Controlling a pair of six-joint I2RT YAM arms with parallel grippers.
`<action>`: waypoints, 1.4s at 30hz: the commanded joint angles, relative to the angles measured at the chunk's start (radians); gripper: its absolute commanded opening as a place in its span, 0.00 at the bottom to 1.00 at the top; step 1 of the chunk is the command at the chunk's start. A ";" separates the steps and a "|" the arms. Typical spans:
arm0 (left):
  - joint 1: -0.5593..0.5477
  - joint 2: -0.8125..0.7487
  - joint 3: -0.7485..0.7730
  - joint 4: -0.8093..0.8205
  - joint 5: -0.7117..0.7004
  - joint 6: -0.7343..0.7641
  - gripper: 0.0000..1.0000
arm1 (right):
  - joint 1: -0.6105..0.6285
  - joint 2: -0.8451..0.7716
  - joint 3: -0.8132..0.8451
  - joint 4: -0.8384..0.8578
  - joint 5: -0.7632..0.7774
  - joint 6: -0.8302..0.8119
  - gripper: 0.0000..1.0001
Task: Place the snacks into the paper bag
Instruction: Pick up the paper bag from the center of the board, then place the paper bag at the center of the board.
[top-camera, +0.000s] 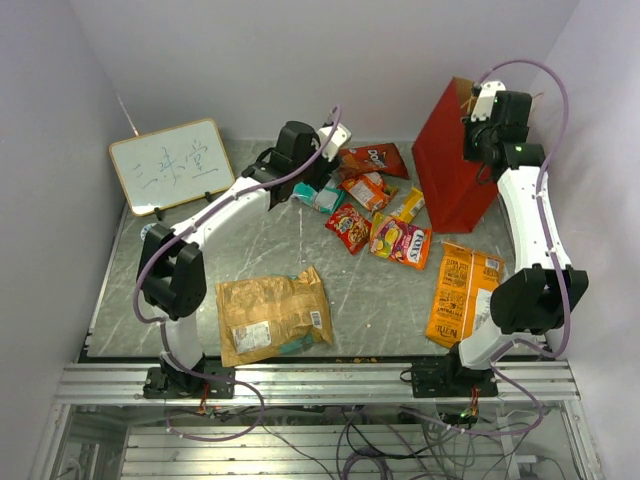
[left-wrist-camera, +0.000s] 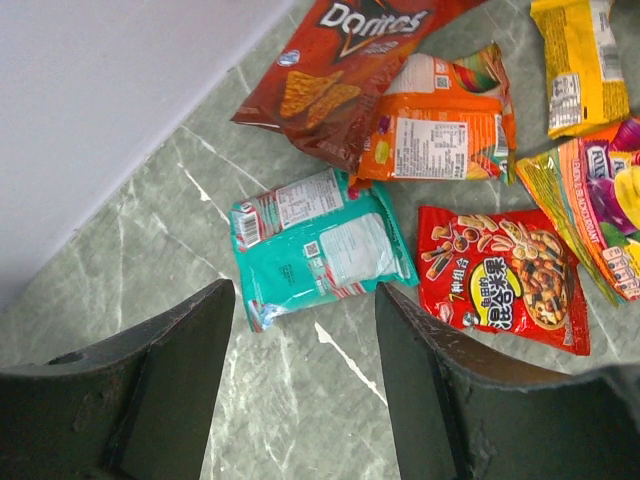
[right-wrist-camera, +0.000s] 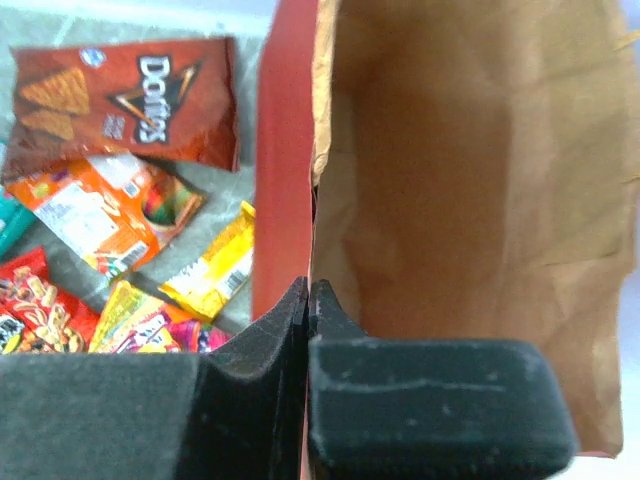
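Observation:
The red paper bag (top-camera: 450, 165) stands open at the back right, brown inside (right-wrist-camera: 470, 170). My right gripper (right-wrist-camera: 310, 290) is shut on the bag's left wall at the rim. My left gripper (left-wrist-camera: 305, 300) is open and empty well above the table, near a teal packet (left-wrist-camera: 315, 245). Beyond it lie a dark red chip bag (left-wrist-camera: 345, 65), an orange packet (left-wrist-camera: 440, 130), a small red packet (left-wrist-camera: 505, 280) and a yellow packet (left-wrist-camera: 585, 60). A large tan-gold bag (top-camera: 272, 315) lies at the front left and a large orange bag (top-camera: 462, 292) at the front right.
A white writing board (top-camera: 170, 165) leans at the back left wall. A multicoloured packet (top-camera: 400, 240) lies mid-table. The table's metal rail (top-camera: 320, 380) runs along the near edge. Walls close in on the left, back and right.

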 joint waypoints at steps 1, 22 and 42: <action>0.020 -0.095 0.003 0.026 -0.062 -0.074 0.69 | 0.023 -0.060 0.147 -0.044 -0.023 -0.053 0.00; 0.414 -0.419 -0.098 -0.180 -0.061 -0.258 0.86 | 0.740 -0.037 0.086 0.173 0.139 -0.051 0.00; 0.487 -0.616 -0.344 -0.123 0.172 -0.498 0.92 | 0.997 0.229 0.158 0.219 0.263 0.125 0.00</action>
